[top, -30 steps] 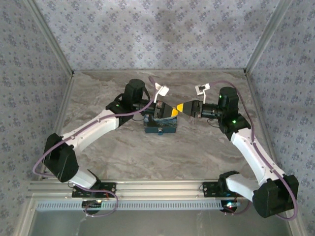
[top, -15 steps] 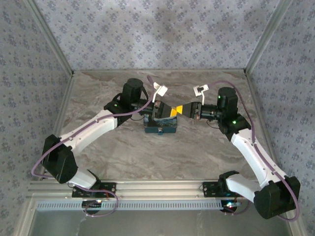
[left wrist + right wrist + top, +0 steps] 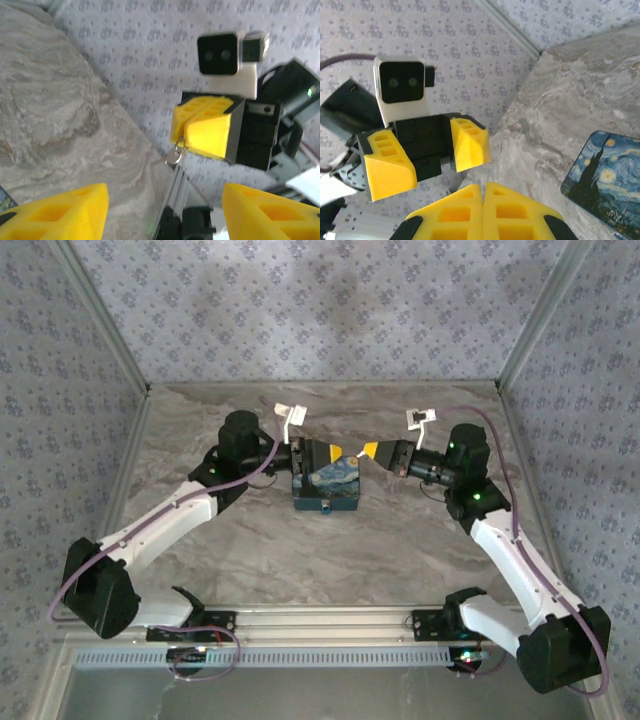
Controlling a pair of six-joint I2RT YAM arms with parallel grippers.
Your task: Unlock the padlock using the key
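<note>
Well | right gripper (image 3: 184,136) pinched shut on small silver key (image 3: 174,156), at 1 o'clock of blue starry-print box (image 3: 335,483) | left gripper (image 3: 429,162) spread wide, empty, at 11 o'clock | key grasped; by my read, inserting into padlock and turning all remain.

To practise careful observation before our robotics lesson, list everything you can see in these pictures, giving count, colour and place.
key: one, silvery, hanging from the right gripper
box: one, blue with a starry-night picture on top, middle of the table
table: one, grey marbled, under both arms
walls: three, grey-blue patterned, around the table
left gripper: one, yellow fingers, open, facing the right gripper
right gripper: one, yellow fingers, shut on the key
</note>
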